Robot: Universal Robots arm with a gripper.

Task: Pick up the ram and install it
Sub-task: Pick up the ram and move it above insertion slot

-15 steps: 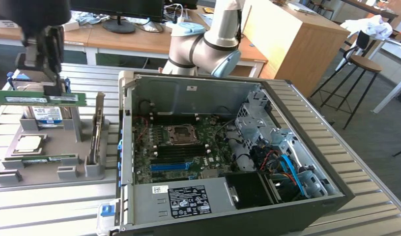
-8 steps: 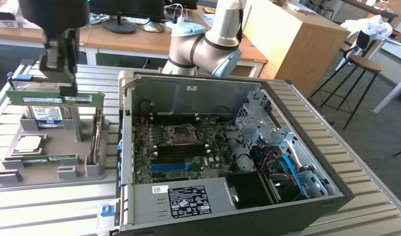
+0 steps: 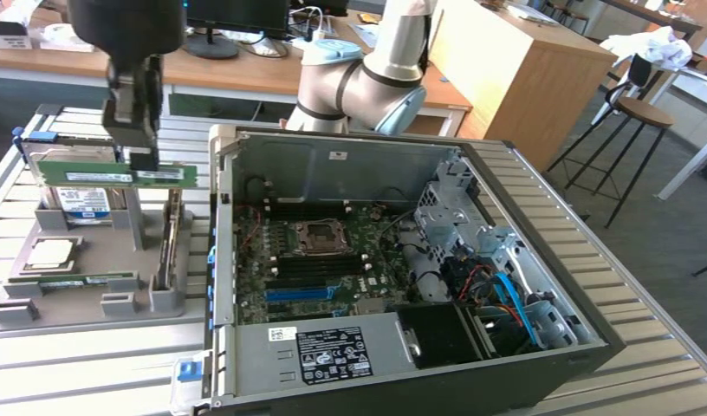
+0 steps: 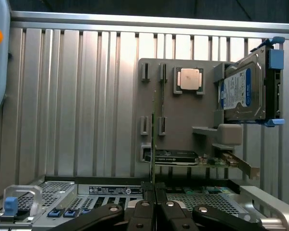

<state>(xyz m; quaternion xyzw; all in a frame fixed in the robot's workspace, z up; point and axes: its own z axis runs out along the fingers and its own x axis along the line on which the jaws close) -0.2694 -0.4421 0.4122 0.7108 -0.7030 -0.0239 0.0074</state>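
Jaws: mine, clamped together on the ram (image 3: 174,176) near mid-length, by its upper edge | Position: ram level, over grey parts tray (image 3: 65,308) on slatted tabletop (image 3: 87,373), beside open computer case (image 3: 330,165) | Handling: likely light, stiff, fragile; grip bare edges, not chips or contacts.

The ram (image 3: 100,176) is a long, narrow green circuit-board stick with a paler strip along its face. It hangs level and on edge, clear above the near part of the grey holder tray (image 3: 94,251), with its broad face turned to the exterior camera. The closed fingers of the gripper (image 3: 143,165) pinch it, somewhat toward its end on the exterior view's right. From the wrist it appears edge-on as a thin line (image 4: 153,139).
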